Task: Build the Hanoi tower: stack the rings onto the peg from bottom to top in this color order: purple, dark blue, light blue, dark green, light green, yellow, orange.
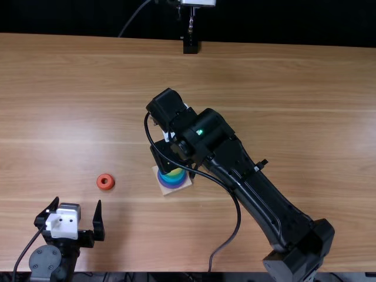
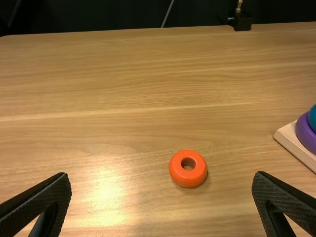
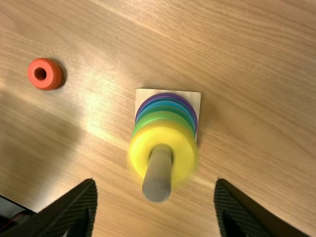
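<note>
Orange ring (image 1: 106,181) flat on the table (image 1: 264,88), hole up, just ahead of the spread left gripper (image 1: 77,201) and slightly peg-side; farther from the right gripper (image 3: 156,181), likewise spread, above the peg (image 3: 159,173).

The right arm (image 1: 258,191) is black, with one small green light (image 1: 200,132) and a black cable (image 1: 239,214) – the left arm (image 1: 66,254) has a white block (image 1: 63,223) and grey round cap (image 1: 45,258).
</note>
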Controlling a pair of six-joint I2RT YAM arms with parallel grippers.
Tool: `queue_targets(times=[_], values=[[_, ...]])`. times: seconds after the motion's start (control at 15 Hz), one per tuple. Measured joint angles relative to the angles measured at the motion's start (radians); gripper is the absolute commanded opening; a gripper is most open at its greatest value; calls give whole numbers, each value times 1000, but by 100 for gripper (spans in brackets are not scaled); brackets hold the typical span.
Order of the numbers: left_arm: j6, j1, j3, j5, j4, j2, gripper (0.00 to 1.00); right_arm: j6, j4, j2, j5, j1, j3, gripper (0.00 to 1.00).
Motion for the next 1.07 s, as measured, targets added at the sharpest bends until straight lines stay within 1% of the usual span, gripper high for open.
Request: queue_targets(times=[0.27, 0.4, 0.47, 0.6, 0.73, 1.07], values=[[0, 0, 0, 0, 0, 0, 100, 11, 8, 1, 0, 0, 24, 100], [0, 0, 0, 0, 0, 0, 100, 30, 16, 1, 0, -2, 81, 100], [0, 0, 0, 0, 0, 0, 100, 39, 31, 1, -1, -11, 85, 100], [0, 0, 0, 0, 0, 0, 100, 45, 72, -13, -5, -64, 68, 100], [0, 0, 0, 0, 1, 0, 100, 44, 155, -119, -4, -154, -74, 100], [0, 0, 0, 0, 0, 0, 100, 37, 640, -473, -5, -381, -521, 100]])
